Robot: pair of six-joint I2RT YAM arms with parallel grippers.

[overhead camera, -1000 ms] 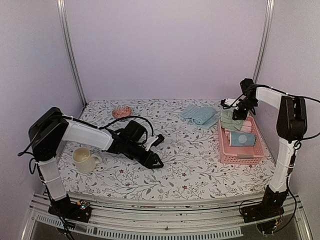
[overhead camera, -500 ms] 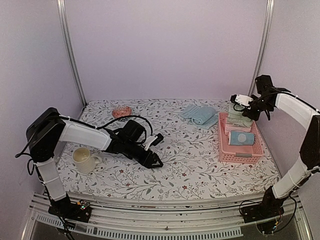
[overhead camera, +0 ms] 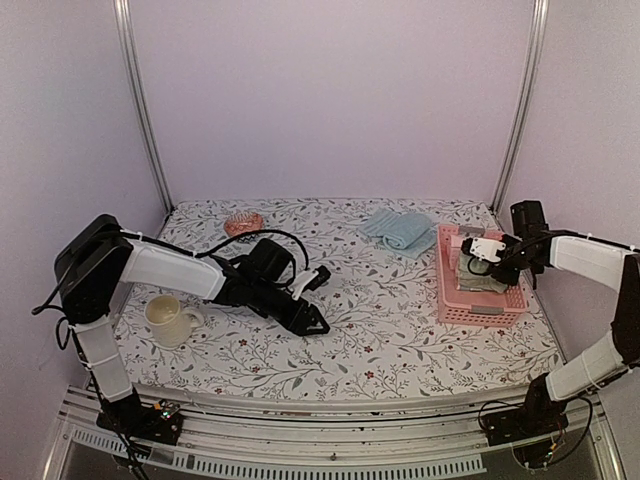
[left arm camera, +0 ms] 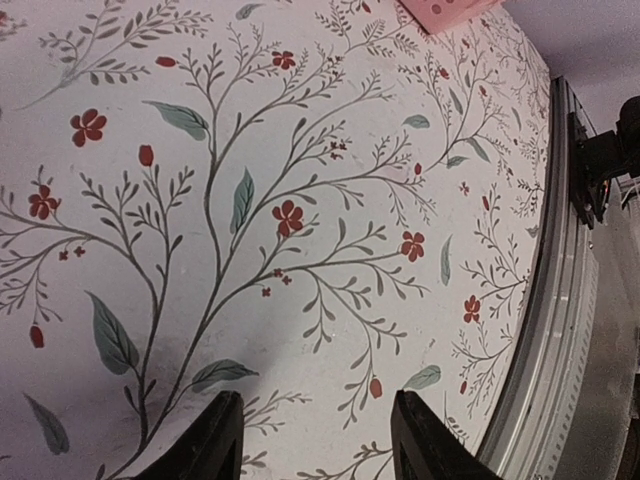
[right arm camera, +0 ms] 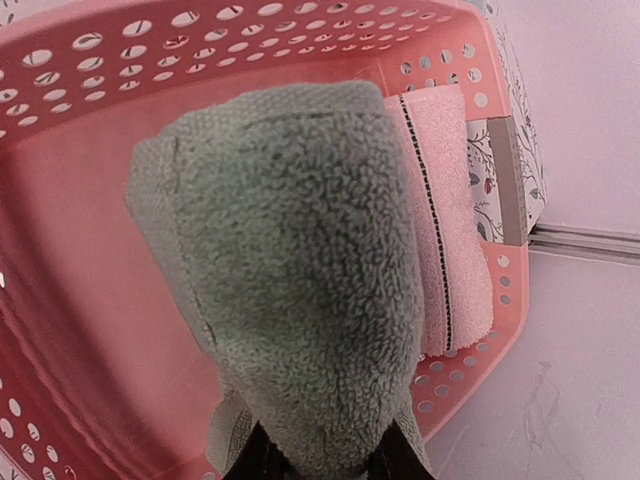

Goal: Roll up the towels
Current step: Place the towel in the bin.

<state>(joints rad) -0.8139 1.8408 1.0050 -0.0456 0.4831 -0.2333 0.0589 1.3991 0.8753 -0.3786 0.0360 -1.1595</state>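
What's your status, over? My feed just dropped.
Left gripper open, empty, low over table. Right gripper shut on green towel over pink basket, beside pink towel. Blue towel on table, far side. Nothing blocking.

Bright, even light throughout, faint soft shadows, sharp focus.

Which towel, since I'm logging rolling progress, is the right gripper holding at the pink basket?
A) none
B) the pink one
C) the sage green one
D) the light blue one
C: the right wrist view shows the sage green towel pinched in the right gripper over the pink basket.
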